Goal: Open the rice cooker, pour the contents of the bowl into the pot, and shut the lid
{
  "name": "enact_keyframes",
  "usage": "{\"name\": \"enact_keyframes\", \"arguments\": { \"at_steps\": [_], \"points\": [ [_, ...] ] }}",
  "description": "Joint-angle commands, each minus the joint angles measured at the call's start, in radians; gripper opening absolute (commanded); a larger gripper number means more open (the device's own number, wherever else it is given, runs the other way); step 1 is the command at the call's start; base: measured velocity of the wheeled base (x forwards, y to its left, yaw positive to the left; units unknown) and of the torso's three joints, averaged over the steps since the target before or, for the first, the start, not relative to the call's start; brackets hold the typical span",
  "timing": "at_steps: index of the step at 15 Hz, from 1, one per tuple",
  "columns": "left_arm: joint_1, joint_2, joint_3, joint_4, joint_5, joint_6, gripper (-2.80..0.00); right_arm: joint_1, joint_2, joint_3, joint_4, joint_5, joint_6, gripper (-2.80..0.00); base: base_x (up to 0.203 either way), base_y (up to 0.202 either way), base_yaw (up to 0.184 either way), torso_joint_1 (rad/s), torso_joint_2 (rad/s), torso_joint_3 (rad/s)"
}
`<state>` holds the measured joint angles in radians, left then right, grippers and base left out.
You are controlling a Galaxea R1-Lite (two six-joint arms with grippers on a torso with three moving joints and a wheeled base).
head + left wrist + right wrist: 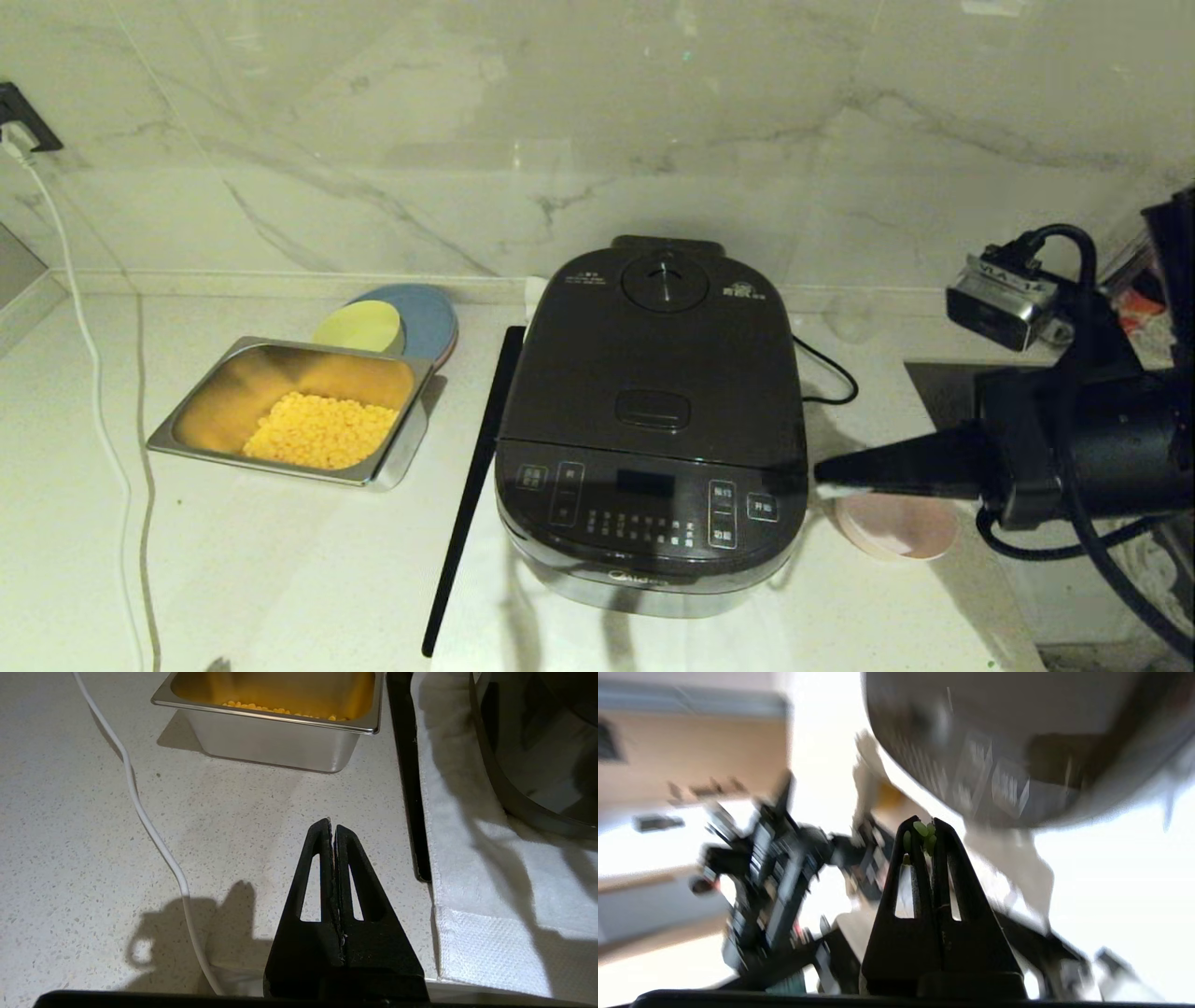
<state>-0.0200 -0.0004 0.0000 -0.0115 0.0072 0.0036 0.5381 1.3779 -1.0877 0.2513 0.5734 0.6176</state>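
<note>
The black rice cooker [653, 411] stands mid-counter with its lid [658, 364] down, so the pot is hidden. Just right of its front corner sits the pale pink bowl [901, 532], partly under my right arm. My right gripper [820, 474] points left at the cooker's front right corner, above the bowl, and is shut. In the right wrist view a few green bits of the contents [920, 828] cling to its fingertips [941, 833], with the cooker [1017, 742] close by. My left gripper [331, 823] hovers shut and empty over bare counter, left of the cooker [537, 742].
A steel tray [187, 429] of yellow corn lies left of the cooker, with a yellow bowl [359, 327] and a blue plate [429, 313] behind it. A black strip [471, 485] and a white cloth [467, 858] border the cooker. A white cable [93, 373] crosses the far left.
</note>
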Motion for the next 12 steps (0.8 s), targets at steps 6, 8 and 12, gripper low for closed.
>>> {"name": "enact_keyframes", "arguments": {
  "at_steps": [6,8,12],
  "points": [
    [0.0,-0.001,0.009,-0.001,0.0,-0.001,-2.8,0.092,0.032,0.022,0.032,-0.046,-0.007,-2.8,0.0,0.0,0.0,0.0,0.0,0.0],
    [0.0,-0.001,0.009,-0.001,0.0,-0.001,-2.8,0.109,0.033,0.018,0.031,-0.047,-0.004,-2.8,0.0,0.0,0.0,0.0,0.0,0.0],
    [0.0,-0.001,0.009,-0.001,0.0,-0.001,-2.8,0.109,0.049,0.018,0.031,-0.046,-0.004,-2.8,0.0,0.0,0.0,0.0,0.0,0.0]
  ]
}}
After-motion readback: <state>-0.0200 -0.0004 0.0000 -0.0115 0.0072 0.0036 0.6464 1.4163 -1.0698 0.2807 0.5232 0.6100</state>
